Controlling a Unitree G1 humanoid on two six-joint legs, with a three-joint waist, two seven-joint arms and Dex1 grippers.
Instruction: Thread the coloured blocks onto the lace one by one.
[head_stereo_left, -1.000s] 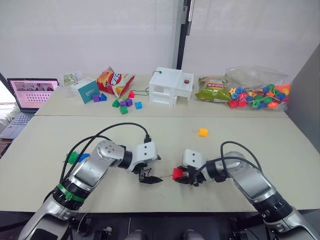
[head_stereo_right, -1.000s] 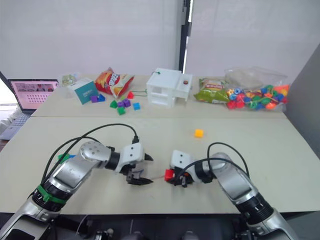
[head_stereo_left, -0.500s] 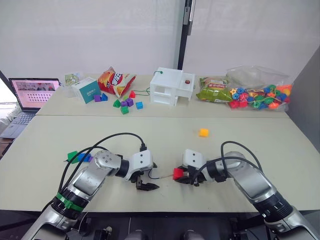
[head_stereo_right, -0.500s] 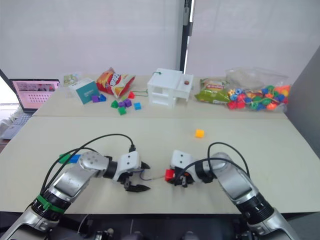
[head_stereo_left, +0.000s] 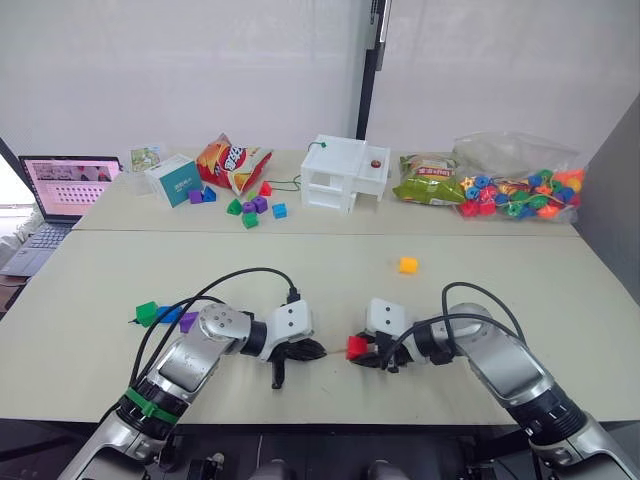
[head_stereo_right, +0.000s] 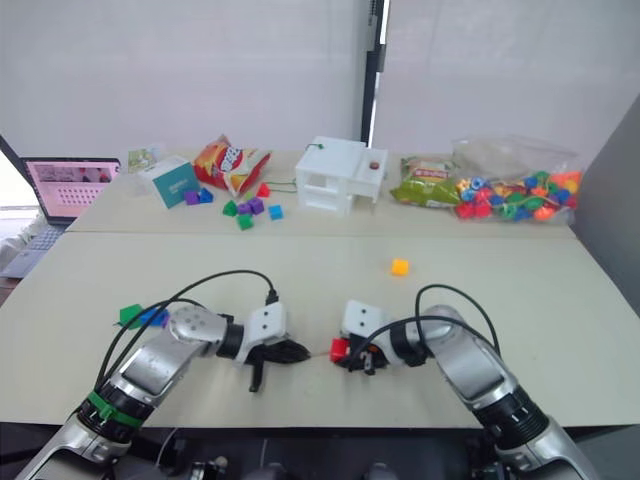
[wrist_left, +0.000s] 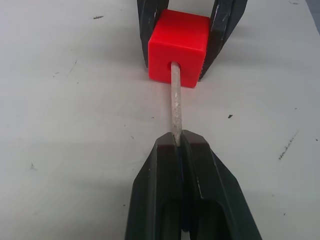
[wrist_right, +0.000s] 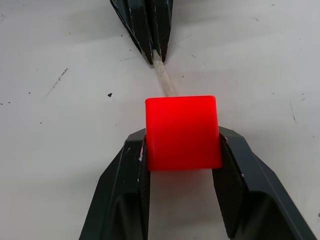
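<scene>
Red block (wrist_left: 178, 47), pale lace tip (wrist_left: 175, 102), black grippers' fingers (wrist_right: 122, 200).

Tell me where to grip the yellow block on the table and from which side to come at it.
Grip the yellow block across two opposite flat side faces, coming down from above. It sits alone on the table, clear of the right gripper and the red block, so the fingers likely have room on either side. Its hole's direction cannot be told.

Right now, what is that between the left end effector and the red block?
The lace's stiff pale tip spans it: pinched by the left end effector, its far end inside the hole of the red block, held by the right end effector. Left wrist view shows it.
</scene>
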